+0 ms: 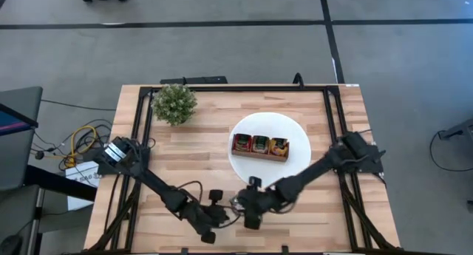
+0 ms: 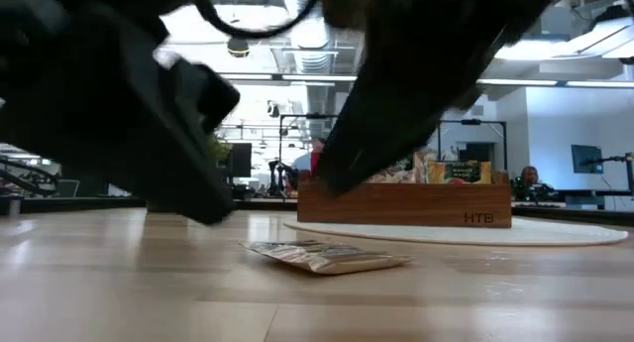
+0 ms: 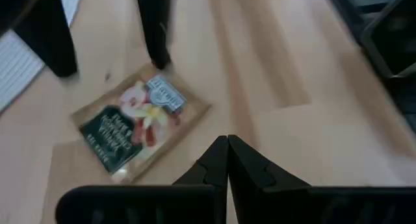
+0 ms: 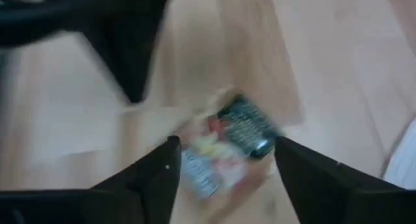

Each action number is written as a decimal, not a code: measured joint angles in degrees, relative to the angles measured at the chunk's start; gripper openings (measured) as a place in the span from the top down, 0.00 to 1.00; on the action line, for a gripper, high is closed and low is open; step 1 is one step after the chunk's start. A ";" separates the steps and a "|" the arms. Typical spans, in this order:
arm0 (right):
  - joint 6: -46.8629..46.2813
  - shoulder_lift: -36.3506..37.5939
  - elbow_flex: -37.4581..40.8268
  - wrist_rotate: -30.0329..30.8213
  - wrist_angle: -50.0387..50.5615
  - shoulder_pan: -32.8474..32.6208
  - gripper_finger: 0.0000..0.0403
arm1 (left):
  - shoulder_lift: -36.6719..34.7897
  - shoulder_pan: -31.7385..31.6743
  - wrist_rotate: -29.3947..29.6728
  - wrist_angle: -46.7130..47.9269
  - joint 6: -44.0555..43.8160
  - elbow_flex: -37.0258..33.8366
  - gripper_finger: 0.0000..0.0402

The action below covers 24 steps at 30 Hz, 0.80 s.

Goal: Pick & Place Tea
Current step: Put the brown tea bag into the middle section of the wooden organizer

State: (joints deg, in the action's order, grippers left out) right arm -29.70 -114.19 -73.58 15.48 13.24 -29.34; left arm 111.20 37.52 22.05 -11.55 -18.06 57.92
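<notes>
One tea sachet [image 3: 140, 123], pale with a dark green panel and a fruit picture, lies flat on the wooden table near its front edge; the low view shows the sachet [image 2: 322, 255] too. My right gripper [image 4: 227, 149] hangs open over it, one finger on either side of the sachet [image 4: 227, 146], pointing down at a slant. My left gripper [image 3: 227, 145] is shut and empty, just beside the sachet toward the table's left. In the high view my left gripper [image 1: 219, 215] and my right gripper [image 1: 250, 213] meet at the front centre.
A brown wooden tray [image 1: 260, 145] with sachets in its three compartments stands on the white plate [image 1: 266, 123] behind the grippers. A small green plant [image 1: 174, 103] sits at the far left. Black frame rails [image 1: 334, 114] run along the table's sides.
</notes>
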 joint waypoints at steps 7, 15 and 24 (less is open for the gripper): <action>13.86 -4.33 0.07 -3.15 -5.86 5.19 0.36 | 0.74 0.27 2.96 6.81 -4.12 0.06 1.00; 21.02 -7.37 -0.22 -10.48 -7.70 6.77 0.46 | 0.71 0.81 5.04 9.11 -5.56 0.06 1.00; 23.32 -8.00 -0.32 -7.20 -5.20 3.98 0.90 | -1.31 1.62 10.20 18.62 -9.80 0.06 1.00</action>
State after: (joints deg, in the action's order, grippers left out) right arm -6.38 -122.18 -73.90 8.28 8.04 -25.36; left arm 109.89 39.14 32.25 7.07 -27.86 57.98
